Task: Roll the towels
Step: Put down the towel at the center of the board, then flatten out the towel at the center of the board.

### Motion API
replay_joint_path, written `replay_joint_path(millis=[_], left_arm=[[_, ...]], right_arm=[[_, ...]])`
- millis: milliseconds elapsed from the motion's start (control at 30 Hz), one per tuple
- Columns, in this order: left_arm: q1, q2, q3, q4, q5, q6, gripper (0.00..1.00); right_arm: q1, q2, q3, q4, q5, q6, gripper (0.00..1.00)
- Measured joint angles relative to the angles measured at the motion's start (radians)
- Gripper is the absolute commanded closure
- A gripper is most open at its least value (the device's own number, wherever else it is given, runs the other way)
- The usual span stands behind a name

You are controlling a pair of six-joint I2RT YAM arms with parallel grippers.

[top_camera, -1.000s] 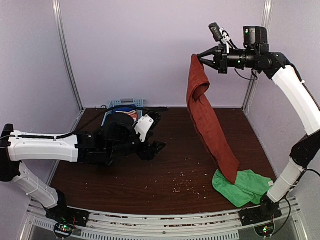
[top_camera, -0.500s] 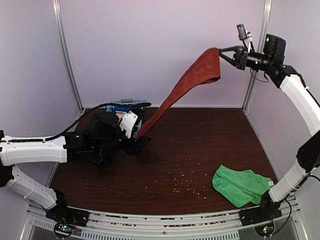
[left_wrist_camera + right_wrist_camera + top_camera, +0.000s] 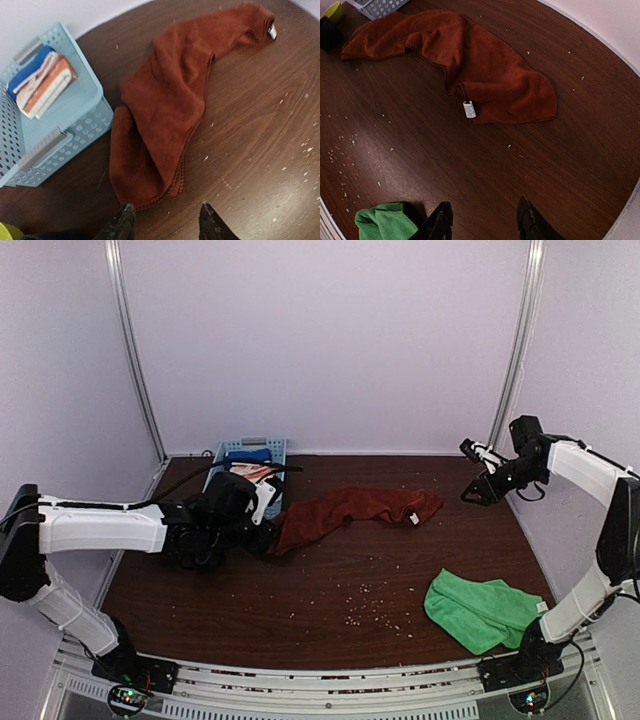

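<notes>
The rust towel lies unrolled and rumpled in a long band across the middle of the tabletop, with its white tag at the right end. The green towel sits bunched near the front right corner — two towels, well apart. One blue basket at back left holds two folded cloths. The left tool, just beside the rust towel's left end, and the right tool both stand part-way apart — empty.

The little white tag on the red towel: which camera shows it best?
The right wrist view: the tag lies big and clear by the red towel's edge. The left wrist view shows it small; the top view, a speck.
</notes>
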Motion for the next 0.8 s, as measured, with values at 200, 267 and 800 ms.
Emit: replay_joint_path(millis=[200,267,800], left_arm=[[0.069,0.201,0.067,-0.112,0.040,-0.065,0.66],[0.097,0.246,0.102,-0.137,0.056,-0.076,0.66],[0.146,0.293,0.145,-0.161,0.106,-0.121,0.55]], right_arm=[[0.152,-0.015,-0.114,0.064,0.209,-0.019,0.69],[0.207,0.072,-0.085,0.082,0.248,-0.012,0.66],[0.357,0.433,0.074,0.246,0.472,0.047,0.68]])
